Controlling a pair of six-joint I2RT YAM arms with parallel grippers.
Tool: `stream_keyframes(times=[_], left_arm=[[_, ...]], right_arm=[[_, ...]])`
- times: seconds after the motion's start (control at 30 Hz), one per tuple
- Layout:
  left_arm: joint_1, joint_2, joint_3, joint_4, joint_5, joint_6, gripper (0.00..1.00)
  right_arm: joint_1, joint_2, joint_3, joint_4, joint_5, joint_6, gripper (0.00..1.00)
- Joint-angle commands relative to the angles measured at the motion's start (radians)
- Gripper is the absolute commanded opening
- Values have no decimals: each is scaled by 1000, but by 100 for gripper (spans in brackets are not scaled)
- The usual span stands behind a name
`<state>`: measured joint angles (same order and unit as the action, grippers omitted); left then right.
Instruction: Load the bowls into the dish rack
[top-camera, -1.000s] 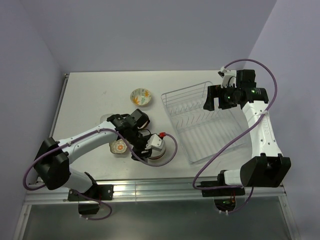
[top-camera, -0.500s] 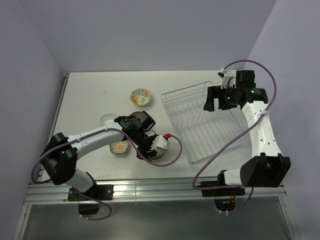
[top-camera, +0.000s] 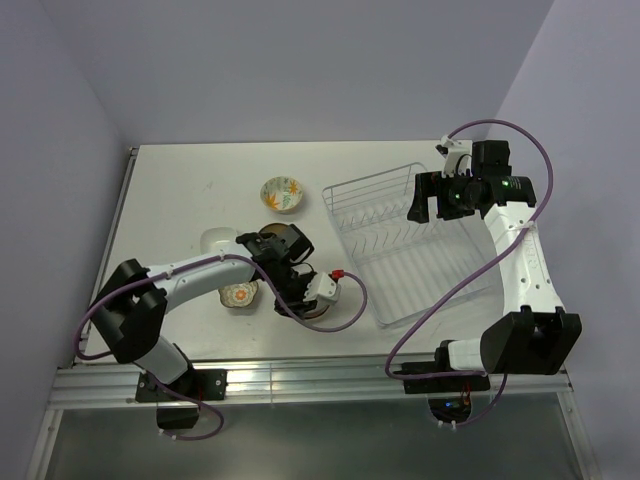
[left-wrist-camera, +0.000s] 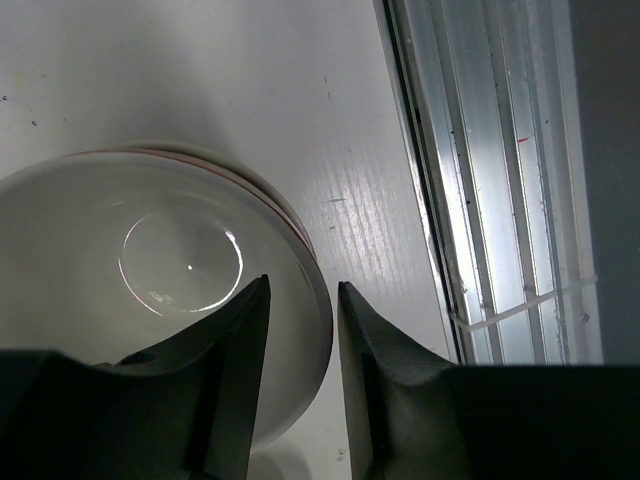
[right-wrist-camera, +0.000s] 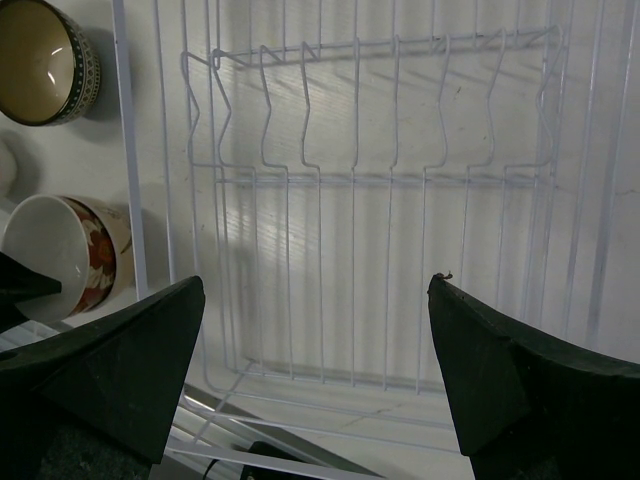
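Left end effector (left-wrist-camera: 303, 283) has descended onto white bowl (left-wrist-camera: 150, 270) at desk's (left-wrist-camera: 250, 80) near edge, straddling its rim, clamping unconfirmed; right end effector (right-wrist-camera: 313, 285) gapes above empty rack (right-wrist-camera: 352, 180).

White rack (top-camera: 395, 250), cream bowl (top-camera: 281, 193) with orange flowers.
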<state>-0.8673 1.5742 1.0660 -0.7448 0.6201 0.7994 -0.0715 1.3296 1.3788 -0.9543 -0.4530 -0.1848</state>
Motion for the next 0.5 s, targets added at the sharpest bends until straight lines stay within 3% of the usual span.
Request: stream_keyframes(times=[0.0, 0.1, 0.3, 0.47], left_arm=[[-6, 4, 14, 4, 0, 12, 37], [-6, 3, 17, -2, 7, 12, 31], [-7, -16, 22, -27, 17, 18, 8], [-9, -36, 31, -33, 27, 1, 0]], right_arm=[[2, -21, 11, 14, 11, -12, 100], [2, -23, 14, 12, 10, -8, 100], [2, -29, 16, 5, -6, -12, 100], [2, -33, 8, 6, -10, -10, 100]])
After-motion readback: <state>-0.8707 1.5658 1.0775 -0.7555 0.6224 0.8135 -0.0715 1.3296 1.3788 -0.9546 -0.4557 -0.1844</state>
